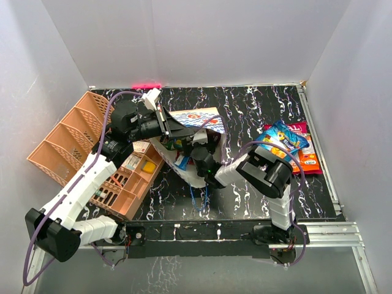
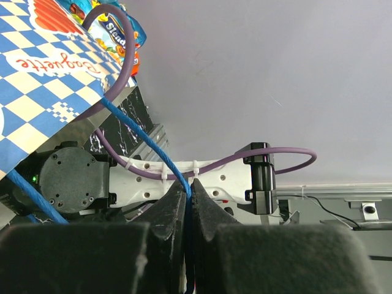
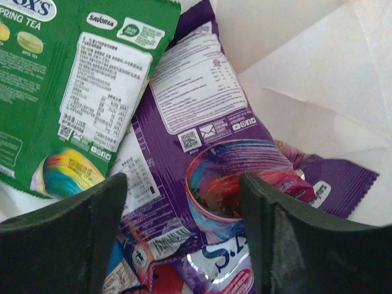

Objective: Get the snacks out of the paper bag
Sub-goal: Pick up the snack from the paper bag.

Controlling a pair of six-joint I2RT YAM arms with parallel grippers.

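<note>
The paper bag (image 1: 195, 116) lies on its side mid-table, chequered band up; it also shows in the left wrist view (image 2: 37, 67). My left gripper (image 1: 173, 127) is shut on its blue cord handle (image 2: 144, 144), holding the mouth up. My right gripper (image 1: 191, 147) is inside the bag, open. In the right wrist view its fingers straddle a purple packet (image 3: 208, 128), with a green packet (image 3: 79, 79) to the left and more packets beneath. A blue packet (image 1: 283, 138) and a magenta and orange one (image 1: 303, 153) lie on the table at the right.
The peach latticed basket (image 1: 73, 144) with small bottles and tubes stands at the left, right beside the bag. A metal rail (image 1: 321, 159) runs along the table's right edge. Grey walls enclose the table.
</note>
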